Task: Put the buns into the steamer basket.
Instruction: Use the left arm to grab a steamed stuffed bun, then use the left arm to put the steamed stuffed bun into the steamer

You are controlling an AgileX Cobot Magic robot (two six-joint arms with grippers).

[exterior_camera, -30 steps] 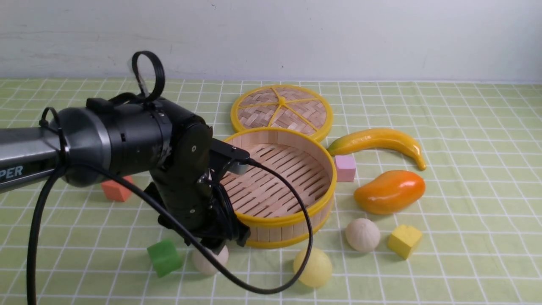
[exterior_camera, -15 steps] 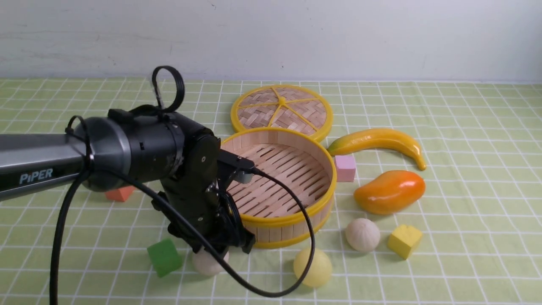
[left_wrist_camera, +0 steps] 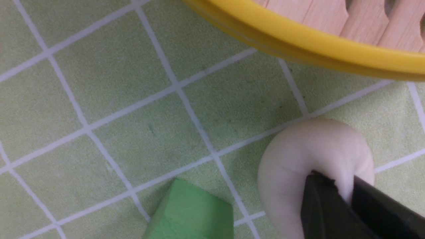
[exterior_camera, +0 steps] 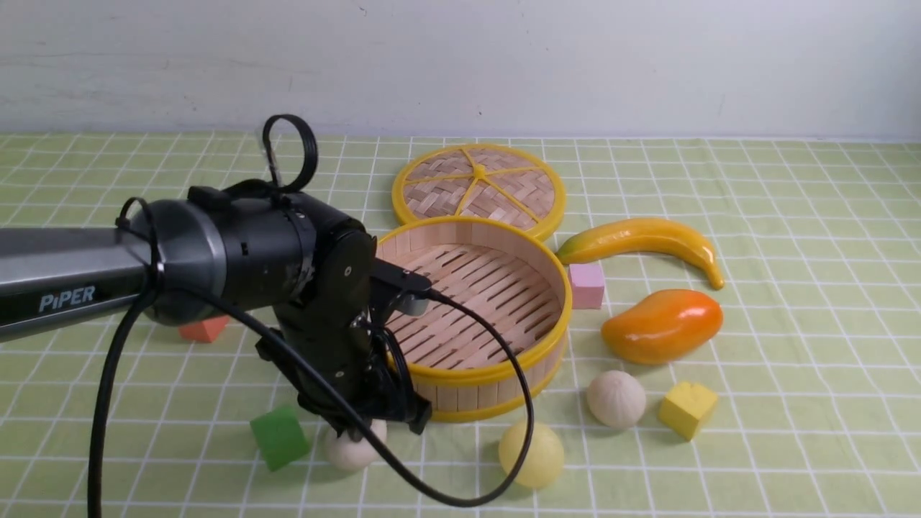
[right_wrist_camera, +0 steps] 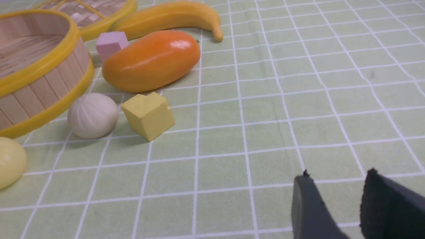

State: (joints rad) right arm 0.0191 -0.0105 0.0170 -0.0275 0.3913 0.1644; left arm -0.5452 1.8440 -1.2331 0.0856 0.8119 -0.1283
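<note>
My left gripper (exterior_camera: pixel 368 426) is down at the cloth just in front of the steamer basket (exterior_camera: pixel 475 374). In the left wrist view the left gripper (left_wrist_camera: pixel 342 186) is shut on an off-white bun (left_wrist_camera: pixel 298 166), squeezing it out of shape; the same bun (exterior_camera: pixel 351 452) sits on the cloth. A pleated off-white bun (exterior_camera: pixel 616 399) and a smooth pale yellow bun (exterior_camera: pixel 531 454) lie in front of the basket. The right gripper (right_wrist_camera: pixel 337 176) is open and empty over bare cloth, right of that pleated bun (right_wrist_camera: pixel 93 115).
A green cube (exterior_camera: pixel 279 437) lies just left of the held bun. The woven lid (exterior_camera: pixel 478 187) is behind the basket. A banana (exterior_camera: pixel 640 237), mango (exterior_camera: pixel 662 325), pink cube (exterior_camera: pixel 586 285) and yellow cube (exterior_camera: pixel 688 409) lie right; an orange cube (exterior_camera: pixel 203 329) left.
My left arm has lowered onto the off-white bun by the basket's front. In the last half second it barely moved.
</note>
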